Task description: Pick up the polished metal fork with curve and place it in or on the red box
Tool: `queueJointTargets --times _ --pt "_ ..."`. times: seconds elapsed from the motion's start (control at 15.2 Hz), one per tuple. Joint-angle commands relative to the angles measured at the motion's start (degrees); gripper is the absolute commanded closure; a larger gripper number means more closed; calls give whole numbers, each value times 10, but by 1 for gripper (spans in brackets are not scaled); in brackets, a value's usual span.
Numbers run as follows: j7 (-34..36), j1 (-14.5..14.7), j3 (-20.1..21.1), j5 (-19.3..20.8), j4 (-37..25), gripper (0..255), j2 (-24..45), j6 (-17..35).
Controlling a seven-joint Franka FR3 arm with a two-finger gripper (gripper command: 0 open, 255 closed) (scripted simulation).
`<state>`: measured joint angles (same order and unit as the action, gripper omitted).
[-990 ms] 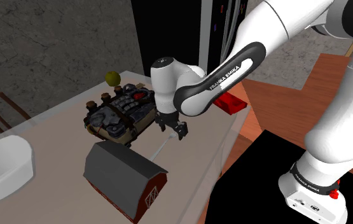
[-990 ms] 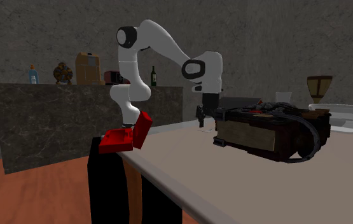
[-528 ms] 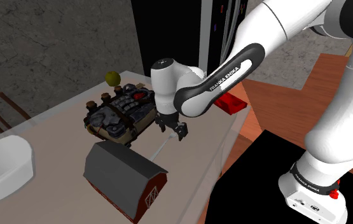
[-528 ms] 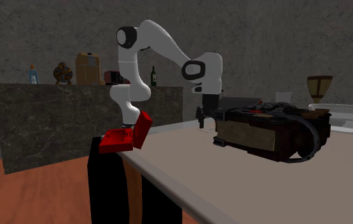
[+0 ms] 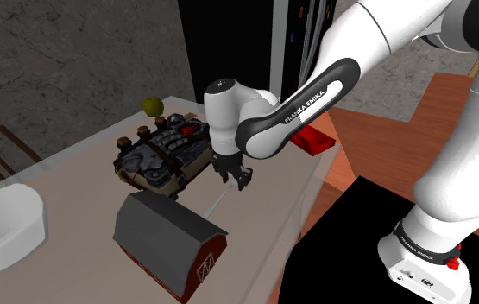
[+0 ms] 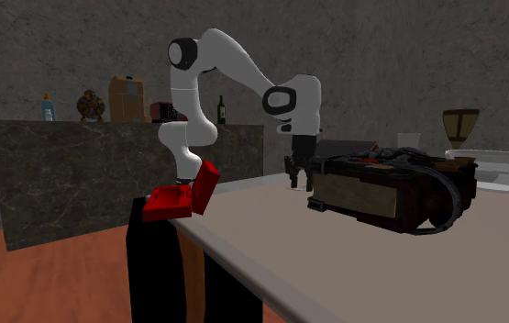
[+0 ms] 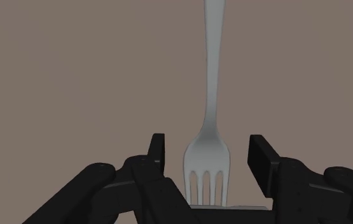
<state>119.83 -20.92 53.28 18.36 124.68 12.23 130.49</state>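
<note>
A pale metal fork (image 7: 214, 76) lies flat on the brown table, its tines between my gripper's (image 7: 208, 145) two black fingers. The fingers stand a little apart from the fork's head on both sides, so the gripper is open and holds nothing. In the shoulder view the gripper (image 5: 233, 177) hangs low over the table beside the dark bag, and the fork (image 5: 214, 204) shows as a thin pale line running toward the barn. The red box (image 5: 315, 138) lies open at the table's edge near the stand. In the second exterior view the box (image 6: 181, 194) is left of the gripper (image 6: 299, 179).
A dark bulky bag (image 5: 164, 151) lies just beyond the gripper. A toy barn with a grey roof and red walls (image 5: 168, 237) stands past the fork's handle end. A white tub (image 5: 4, 226) sits at the shoulder view's left, and an olive ball (image 5: 152, 105) behind the bag.
The fingers have drawn closer together around the fork's head. The arm and the fork have stayed where they were.
</note>
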Motion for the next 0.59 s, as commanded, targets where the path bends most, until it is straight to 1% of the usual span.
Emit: queueJointTargets --times 0.0,0.07,0.53 --pt "0 -1 -1 0 2 255 2 3" --pt "0 -1 -1 1 1 255 3 3" --pt "-41 -22 20 -56 -16 255 -45 -38"
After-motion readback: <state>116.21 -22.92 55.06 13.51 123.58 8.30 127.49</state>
